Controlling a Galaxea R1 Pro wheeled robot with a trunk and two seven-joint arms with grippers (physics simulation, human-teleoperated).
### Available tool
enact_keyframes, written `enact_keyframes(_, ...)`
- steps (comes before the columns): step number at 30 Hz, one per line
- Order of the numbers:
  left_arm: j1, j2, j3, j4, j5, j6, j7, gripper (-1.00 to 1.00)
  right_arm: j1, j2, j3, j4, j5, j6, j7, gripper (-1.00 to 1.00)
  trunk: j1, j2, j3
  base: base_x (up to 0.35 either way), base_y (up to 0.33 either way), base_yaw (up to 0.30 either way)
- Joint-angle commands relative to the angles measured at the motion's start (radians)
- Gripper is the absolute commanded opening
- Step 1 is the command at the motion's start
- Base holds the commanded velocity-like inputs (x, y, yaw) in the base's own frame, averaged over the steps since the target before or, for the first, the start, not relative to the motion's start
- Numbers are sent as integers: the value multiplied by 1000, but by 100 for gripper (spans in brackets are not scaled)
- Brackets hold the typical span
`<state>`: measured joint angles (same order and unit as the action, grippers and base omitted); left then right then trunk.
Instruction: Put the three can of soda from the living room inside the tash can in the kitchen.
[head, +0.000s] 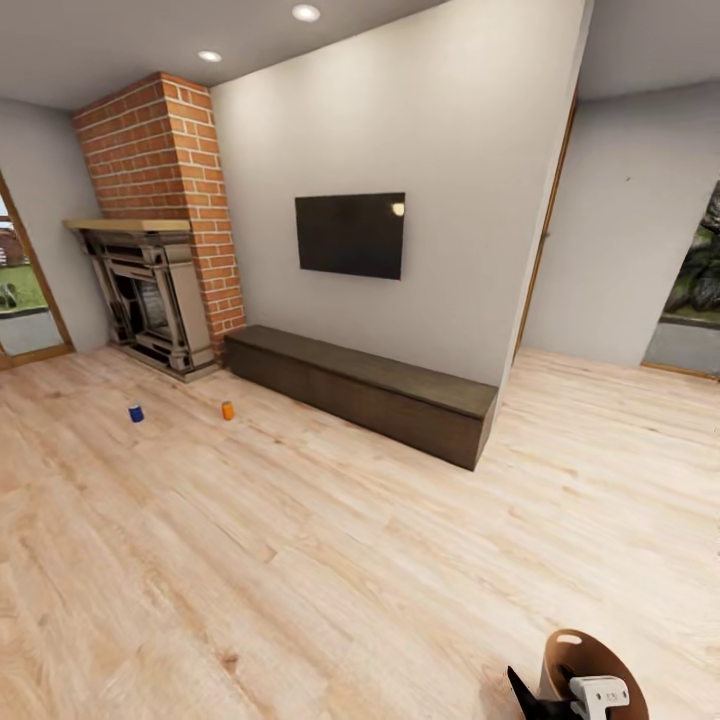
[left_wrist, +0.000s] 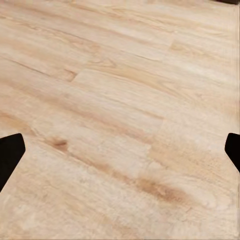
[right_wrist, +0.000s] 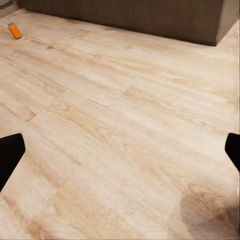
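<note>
Living room plank floor (head: 300, 560) — blue soda can (head: 136, 413) and orange soda can (head: 228, 410) stand near fireplace (head: 150, 300), well apart from both grippers' wide-spread fingers (right_wrist: 11, 155); left fingers (left_wrist: 10, 152) over bare planks.

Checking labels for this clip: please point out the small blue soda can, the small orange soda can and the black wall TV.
small blue soda can (head: 136, 413): head view, its side wall.
small orange soda can (head: 228, 410): head view, its side wall.
black wall TV (head: 350, 235): head view, middle of its screen.
</note>
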<state>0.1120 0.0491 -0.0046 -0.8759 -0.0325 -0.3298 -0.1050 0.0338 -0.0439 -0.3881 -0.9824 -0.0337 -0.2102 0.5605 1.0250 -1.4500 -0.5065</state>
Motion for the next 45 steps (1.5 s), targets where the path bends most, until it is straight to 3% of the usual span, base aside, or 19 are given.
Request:
enact_keyframes(1,0,0,0,0,0,0,0,100,0,0,0,0,0,0,0,100,0,0,-1,290,-138,-215)
enact_keyframes(19,0,0,0,0,-4,0,-1,100,0,-1,0,1,0,0,-1,100,0,0,-12,236,-194,-216)
enact_keyframes(37,1,0,-2,0,-6,0,-2,100,0,0,-1,1,0,-4,-1,100,0,0,-22,78,-270,-201)
enact_keyframes(45,0,0,-2,0,-6,0,-2,100,-21,5,-38,13,3,18,1,100,0,0,-23,1,-284,-18)
